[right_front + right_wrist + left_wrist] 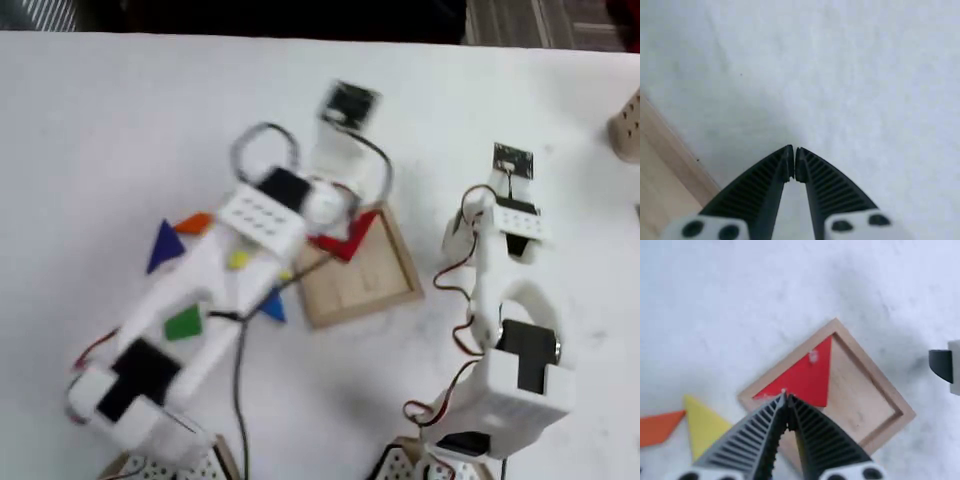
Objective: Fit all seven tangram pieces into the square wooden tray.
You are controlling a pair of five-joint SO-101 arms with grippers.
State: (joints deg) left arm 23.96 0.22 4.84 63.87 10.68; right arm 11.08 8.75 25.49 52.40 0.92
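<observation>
Centrally, the square wooden tray (375, 275) sat askew on the white worktop (120, 120), one corner pointing away from the arms. A red triangular piece (807, 375) lay flat inside the tray, its long edge against one side of the rim; the rest of the tray floor was bare wood.

Left arm (200, 290) lay stretched diagonally across the worktop to the tray. Left pincer (787, 401) hung over the red piece's inner edge with its fingers together and nothing seen between them. Could not tell whether the tips touched the piece.

Other pieces lay loose on the worktop outside the tray, all on the left arm's side:
- large dark blue triangle (163, 248), with an orange piece (193, 223) just beside it;
- yellow triangle (702, 425), near a corner of the tray;
- green piece (183, 323), close against the arm;
- small blue triangle (272, 305), just beside the tray's left edge.

The arm covered parts of the yellow and green pieces in the high view, so the green piece's outline was not fully read.

Right arm (510, 340) stood on the other side of the tray, apart from it. Right pincer (793, 162) pointed down at bare worktop, fingers closed together and holding nothing. An edge of the tray (675, 160) lay just off to one side of it.
</observation>
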